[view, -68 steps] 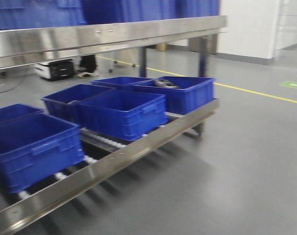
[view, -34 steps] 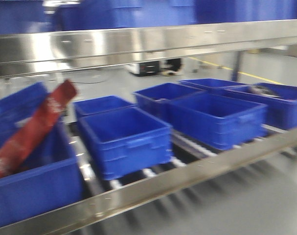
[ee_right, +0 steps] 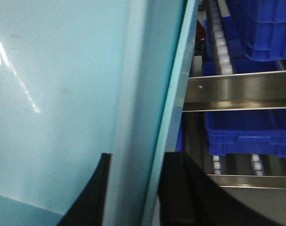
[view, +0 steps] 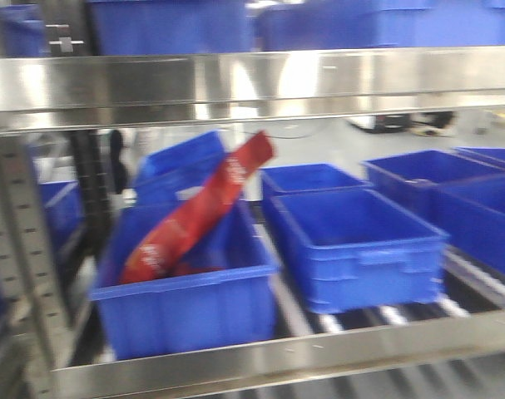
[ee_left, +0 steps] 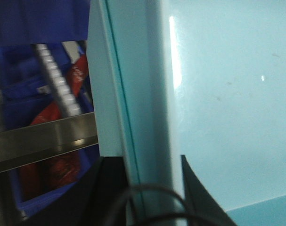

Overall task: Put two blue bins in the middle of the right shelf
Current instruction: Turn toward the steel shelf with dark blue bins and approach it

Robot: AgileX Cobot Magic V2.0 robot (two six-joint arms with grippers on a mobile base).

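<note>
Task not finished: no pale bin sat on any tier of the shelf in the front view. The bin hung in front of the rack, carried by both arms. Left gripper: black jaws pinched the bin's thick rim, one finger on each side of the wall. Right gripper: same pinch on the opposite rim. Could not tell whether one bin or two nested ones were held, so the count delivered is unknown; judged the carry underway, with placing and release left to do. Could not tell which tier was the middle one. Materials: bin was smooth, glossy sky-blue plastic with plain flat walls and bright glare streaks. Shelf rails were brushed steel, broad and shiny; the upright was perforated. White rollers lined the lower tier. Dark-blue crates were boxy with ribbed rims; one held a red packet, leaning tilted.
</note>
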